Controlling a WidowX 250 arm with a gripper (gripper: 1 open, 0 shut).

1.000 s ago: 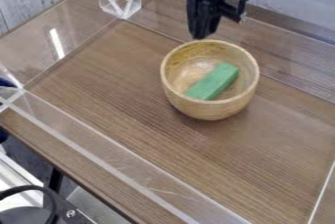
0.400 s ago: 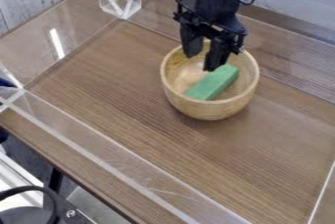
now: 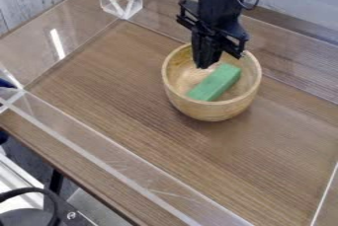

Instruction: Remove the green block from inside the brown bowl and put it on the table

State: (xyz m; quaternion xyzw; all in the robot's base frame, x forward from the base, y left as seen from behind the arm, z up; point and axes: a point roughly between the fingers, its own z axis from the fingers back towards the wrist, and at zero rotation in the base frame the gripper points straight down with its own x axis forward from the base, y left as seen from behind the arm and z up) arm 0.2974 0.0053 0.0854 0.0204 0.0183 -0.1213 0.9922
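Block (image 3: pixel 214 83) first: it lies inside the bowl (image 3: pixel 176 86), aslant, on the side away from the wall of clear plastic at the left of the view. Nothing of the lifting looks done; what is left, as I judge it, is the whole job — get hold of it, raise it over the rim, carry it across and set it down on the table (image 3: pixel 106 97).

As for the tool, the gripper (image 3: pixel 204 62) is over the back part of the bowl, pointing down, its tips pressed together or nearly so, with no block between them. The block sits just beside those tips, nearer the camera and a little to the right in the view; whether the tips touch the bowl's floor I cannot tell. To take the block, the gripper would likely need to spread, shift toward it and come down astride it — closing where it is would probably catch nothing, or only nudge the near end.
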